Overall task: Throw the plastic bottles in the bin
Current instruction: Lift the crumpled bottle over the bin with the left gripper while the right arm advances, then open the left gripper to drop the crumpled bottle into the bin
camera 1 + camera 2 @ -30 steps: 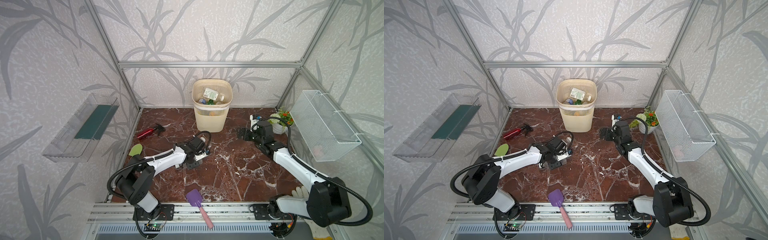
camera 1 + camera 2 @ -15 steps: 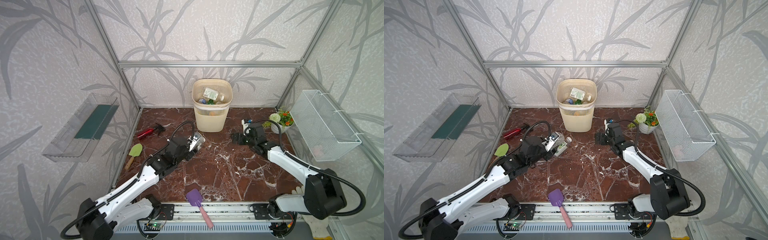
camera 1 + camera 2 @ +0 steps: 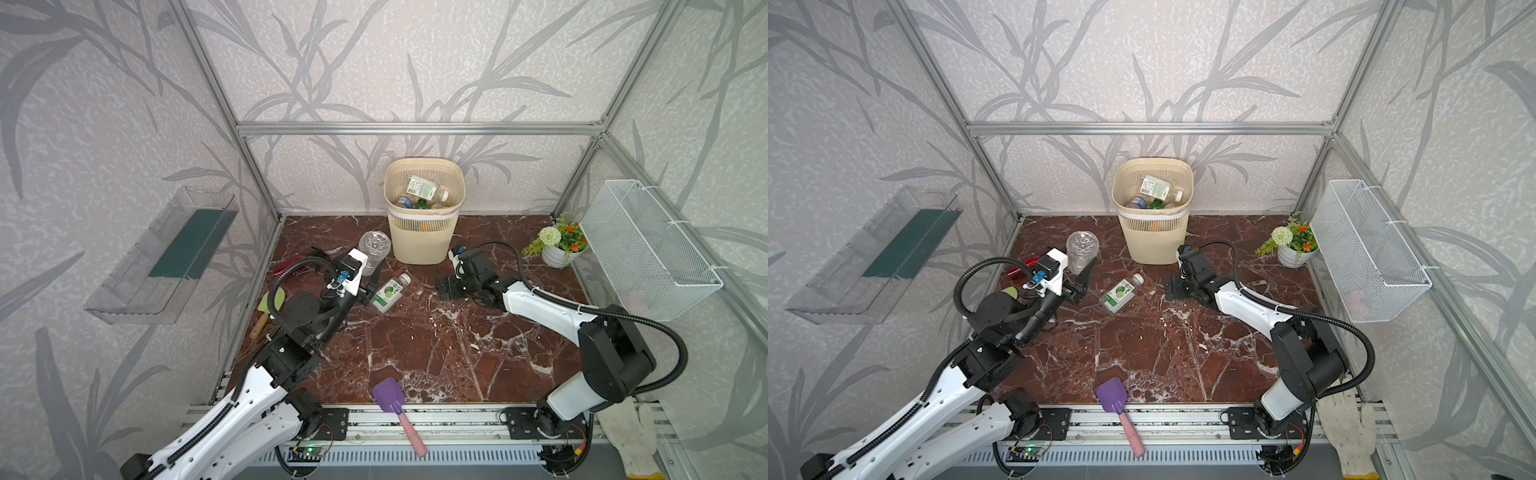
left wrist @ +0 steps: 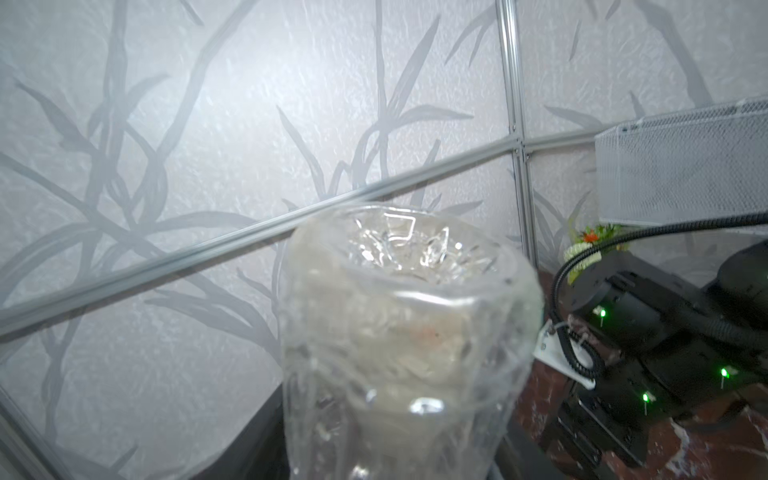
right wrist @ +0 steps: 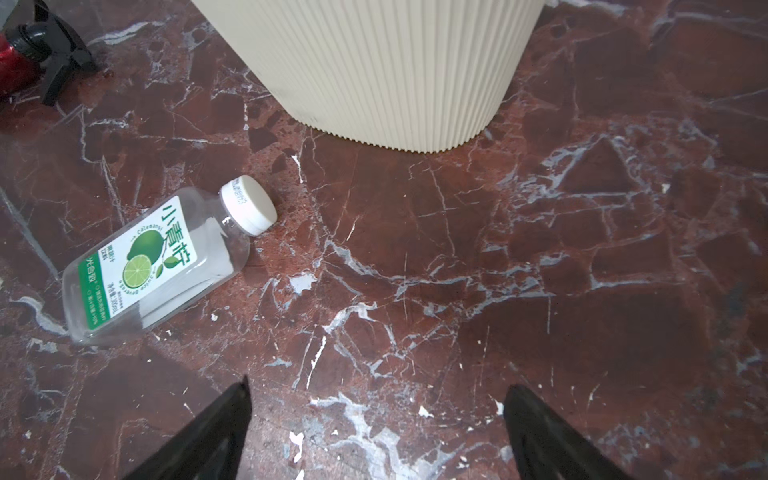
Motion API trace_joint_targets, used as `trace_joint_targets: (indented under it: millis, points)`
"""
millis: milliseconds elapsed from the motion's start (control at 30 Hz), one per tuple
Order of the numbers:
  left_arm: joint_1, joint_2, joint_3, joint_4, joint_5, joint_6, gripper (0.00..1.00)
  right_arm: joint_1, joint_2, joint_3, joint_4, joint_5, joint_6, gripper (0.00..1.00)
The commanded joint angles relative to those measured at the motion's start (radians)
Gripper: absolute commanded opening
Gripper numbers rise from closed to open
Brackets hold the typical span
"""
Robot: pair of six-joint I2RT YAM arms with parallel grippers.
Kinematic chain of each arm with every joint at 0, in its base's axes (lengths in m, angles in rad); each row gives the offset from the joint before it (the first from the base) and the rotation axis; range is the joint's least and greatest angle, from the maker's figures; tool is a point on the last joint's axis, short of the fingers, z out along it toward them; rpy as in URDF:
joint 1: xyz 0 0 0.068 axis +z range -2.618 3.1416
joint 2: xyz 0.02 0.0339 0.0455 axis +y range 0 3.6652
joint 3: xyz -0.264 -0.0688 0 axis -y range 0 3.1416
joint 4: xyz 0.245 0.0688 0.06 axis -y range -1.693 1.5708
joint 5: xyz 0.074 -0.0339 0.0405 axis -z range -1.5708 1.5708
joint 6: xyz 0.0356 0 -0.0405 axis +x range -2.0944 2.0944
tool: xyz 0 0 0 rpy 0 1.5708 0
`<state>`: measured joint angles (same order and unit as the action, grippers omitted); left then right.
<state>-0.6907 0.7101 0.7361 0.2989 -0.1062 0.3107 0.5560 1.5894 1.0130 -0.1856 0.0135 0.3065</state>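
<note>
- Clear thin plastic in both top views: the clear bottle is clamped base-up in the left gripper. It is held above the table, just left of the bin, which stands mid back edge with several bottles inside. It is probably empty, light and easily crushed, so a gentle squeeze on its body suits it.
- A lime-label bottle lies on its side between the arms, near the bin's front. The right gripper hangs low beside it, jaws spread and empty.
- Left wrist view: the held bottle's dimpled base and creased wall show. The fingers show partly.
- Right wrist view: the white cap is seen pointing toward the bin, label up. The bottle looks smooth and apt to slide, so take it across mid-body.
</note>
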Motion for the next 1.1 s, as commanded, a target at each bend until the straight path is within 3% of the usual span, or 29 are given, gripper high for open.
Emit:
trace_joint_targets:
  millis: [0,300,433,533,633,667,733,800,833,900,1067]
  points:
    - [0.003,-0.013,0.043,0.225,0.074,0.067,0.61,0.015,0.001,0.042,-0.093,0.047,0.005,0.95]
    - [0.003,0.092,0.183,0.383,0.262,0.142,0.61,0.039,-0.078,-0.013,-0.111,0.118,0.021,0.95]
    - [0.003,0.244,0.340,0.386,0.359,0.175,0.61,0.042,-0.084,-0.024,-0.084,0.122,0.025,0.95]
    - [0.017,0.454,0.552,0.336,0.382,0.192,0.61,0.042,-0.076,-0.026,-0.058,0.115,0.029,0.95]
    - [0.074,0.713,0.840,0.168,0.422,0.092,0.65,0.045,-0.063,-0.026,-0.039,0.101,0.038,0.95]
    - [0.095,0.822,0.943,0.113,0.389,0.029,0.67,0.046,-0.062,-0.030,-0.031,0.098,0.042,0.95]
    - [0.126,1.001,1.141,-0.001,0.305,-0.079,0.76,0.050,-0.064,-0.038,-0.020,0.095,0.047,0.95]
    - [0.138,1.110,1.333,-0.211,0.257,-0.145,0.99,0.052,-0.078,-0.053,-0.018,0.097,0.052,0.95]
    - [0.139,1.131,1.394,-0.317,0.249,-0.156,0.99,0.052,-0.093,-0.064,-0.020,0.102,0.051,0.95]
    - [0.139,1.114,1.404,-0.387,0.253,-0.150,0.99,0.053,-0.122,-0.092,-0.019,0.119,0.045,0.95]
    - [0.139,0.950,1.196,-0.228,0.163,-0.129,0.99,0.051,-0.153,-0.133,0.010,0.150,0.023,0.95]
